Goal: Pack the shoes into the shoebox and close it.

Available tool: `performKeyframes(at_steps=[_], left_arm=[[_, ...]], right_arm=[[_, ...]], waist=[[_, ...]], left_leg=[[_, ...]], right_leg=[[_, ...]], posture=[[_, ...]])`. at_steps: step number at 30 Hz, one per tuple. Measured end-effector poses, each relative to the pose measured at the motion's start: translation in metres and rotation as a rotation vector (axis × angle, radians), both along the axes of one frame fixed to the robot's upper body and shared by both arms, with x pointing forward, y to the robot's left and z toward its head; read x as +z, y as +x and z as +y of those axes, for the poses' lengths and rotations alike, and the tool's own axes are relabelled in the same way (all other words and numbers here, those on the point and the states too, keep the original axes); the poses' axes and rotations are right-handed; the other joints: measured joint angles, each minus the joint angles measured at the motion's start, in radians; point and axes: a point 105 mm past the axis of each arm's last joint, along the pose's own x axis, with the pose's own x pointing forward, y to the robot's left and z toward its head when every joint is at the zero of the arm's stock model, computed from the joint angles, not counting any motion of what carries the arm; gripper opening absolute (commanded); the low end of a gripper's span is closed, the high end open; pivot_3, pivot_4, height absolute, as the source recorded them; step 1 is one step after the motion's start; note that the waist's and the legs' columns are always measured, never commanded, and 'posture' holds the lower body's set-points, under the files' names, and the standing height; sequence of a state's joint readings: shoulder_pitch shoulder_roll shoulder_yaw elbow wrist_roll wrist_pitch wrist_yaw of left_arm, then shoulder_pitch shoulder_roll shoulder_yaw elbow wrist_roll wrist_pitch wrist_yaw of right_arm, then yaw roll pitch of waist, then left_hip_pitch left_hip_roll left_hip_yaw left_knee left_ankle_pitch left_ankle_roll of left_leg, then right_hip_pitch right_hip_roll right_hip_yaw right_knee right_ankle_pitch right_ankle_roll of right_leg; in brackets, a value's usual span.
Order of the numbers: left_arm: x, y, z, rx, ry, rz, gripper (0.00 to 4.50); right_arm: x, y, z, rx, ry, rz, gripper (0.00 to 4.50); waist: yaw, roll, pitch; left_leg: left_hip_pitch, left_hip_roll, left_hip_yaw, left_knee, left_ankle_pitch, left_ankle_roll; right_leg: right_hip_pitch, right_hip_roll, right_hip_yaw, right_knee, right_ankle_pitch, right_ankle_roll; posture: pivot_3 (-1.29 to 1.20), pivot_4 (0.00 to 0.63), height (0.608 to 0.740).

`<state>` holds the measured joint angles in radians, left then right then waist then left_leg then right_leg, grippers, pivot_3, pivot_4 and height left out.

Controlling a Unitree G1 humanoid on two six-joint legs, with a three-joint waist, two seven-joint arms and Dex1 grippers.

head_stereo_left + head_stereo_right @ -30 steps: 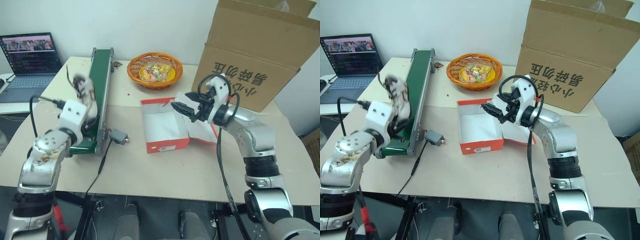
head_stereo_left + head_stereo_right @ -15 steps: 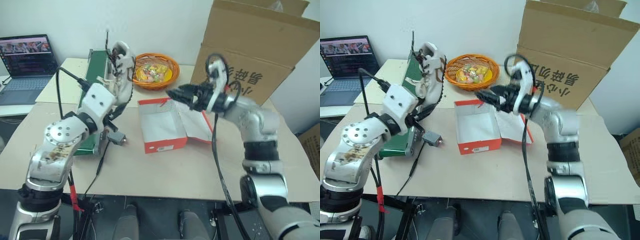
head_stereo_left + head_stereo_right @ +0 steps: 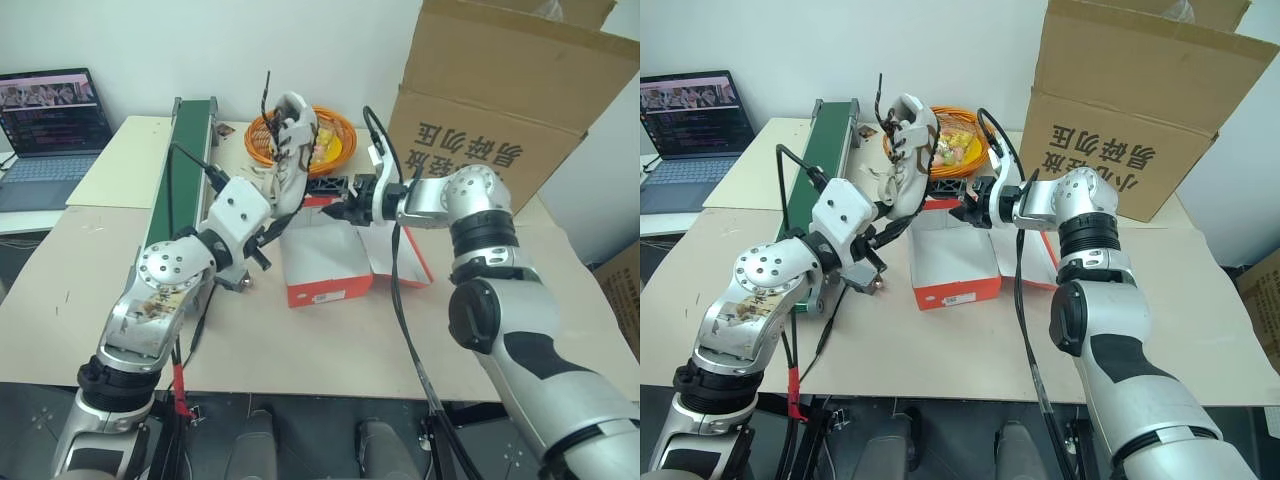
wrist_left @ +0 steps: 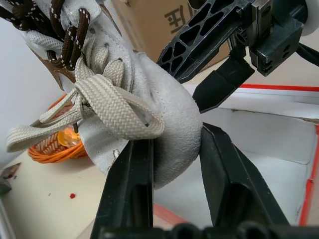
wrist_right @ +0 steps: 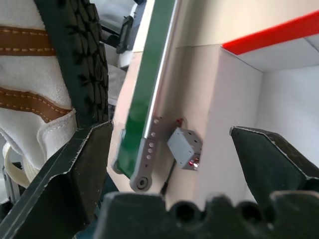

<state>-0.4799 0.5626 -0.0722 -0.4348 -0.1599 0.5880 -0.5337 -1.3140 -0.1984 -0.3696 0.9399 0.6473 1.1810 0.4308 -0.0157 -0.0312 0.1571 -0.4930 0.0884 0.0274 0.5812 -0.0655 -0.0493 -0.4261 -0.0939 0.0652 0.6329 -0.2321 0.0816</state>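
One of the shoes (image 3: 291,150), white-grey with dark laces and brown trim, hangs in the air over the back left corner of the shoebox (image 3: 325,296). My left gripper (image 4: 172,149) is shut on its grey end, one finger (image 4: 130,184) on each side. The red shoebox stands open with its white inside bare and its lid (image 3: 408,262) lying flat to the right. My right gripper (image 3: 327,196) is open and level, pointing left, right beside the shoe. The black sole (image 5: 79,59) runs next to one of its fingers (image 5: 82,167); I cannot tell whether they touch.
A green conveyor (image 3: 186,160) runs along the table's left side, with a small grey device (image 3: 236,275) at its near end. An orange basket (image 3: 335,135) of sweets sits behind the shoe. A large brown carton (image 3: 500,100) stands at the back right, a laptop (image 3: 55,115) at the far left.
My left arm swung the shoe from above the conveyor rightward to the box's back corner. My right gripper rolled over and moved left to the shoe, still open.
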Motion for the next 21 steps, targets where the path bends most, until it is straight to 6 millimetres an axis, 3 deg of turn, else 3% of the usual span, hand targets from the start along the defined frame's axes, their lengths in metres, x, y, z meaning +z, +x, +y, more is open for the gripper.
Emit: performKeyframes(at_steps=[9,15,21], left_arm=[[0.002,0.003,0.0,0.002,-0.014,0.001,0.93],[-0.007,0.0,-0.009,-0.045,0.008,0.038,0.93],[-0.013,0.001,0.008,0.012,0.015,0.068,0.93]], right_arm=[[-0.003,0.007,-0.004,-0.027,-0.009,-0.031,4.5],[-0.007,0.028,-0.046,-0.171,-0.13,-0.157,4.5],[-0.019,0.029,-0.053,-0.175,-0.151,-0.145,4.5]], waist=[[0.001,0.0,0.0],[0.0,0.0,0.0],[-0.018,0.001,0.001]], left_leg=[[0.0,0.0,0.0,0.0,0.0,0.0],[0.0,0.0,0.0,0.0,0.0,0.0],[0.0,0.0,0.0,-0.001,0.0,0.0]], right_leg=[[0.0,0.0,0.0,0.0,0.001,0.002],[0.0,0.0,0.0,0.0,0.0,0.001],[-0.001,0.0,0.0,0.001,0.001,0.003]], posture=[[0.0,0.15,0.721],[0.0,0.15,0.721],[0.0,0.15,0.721]])
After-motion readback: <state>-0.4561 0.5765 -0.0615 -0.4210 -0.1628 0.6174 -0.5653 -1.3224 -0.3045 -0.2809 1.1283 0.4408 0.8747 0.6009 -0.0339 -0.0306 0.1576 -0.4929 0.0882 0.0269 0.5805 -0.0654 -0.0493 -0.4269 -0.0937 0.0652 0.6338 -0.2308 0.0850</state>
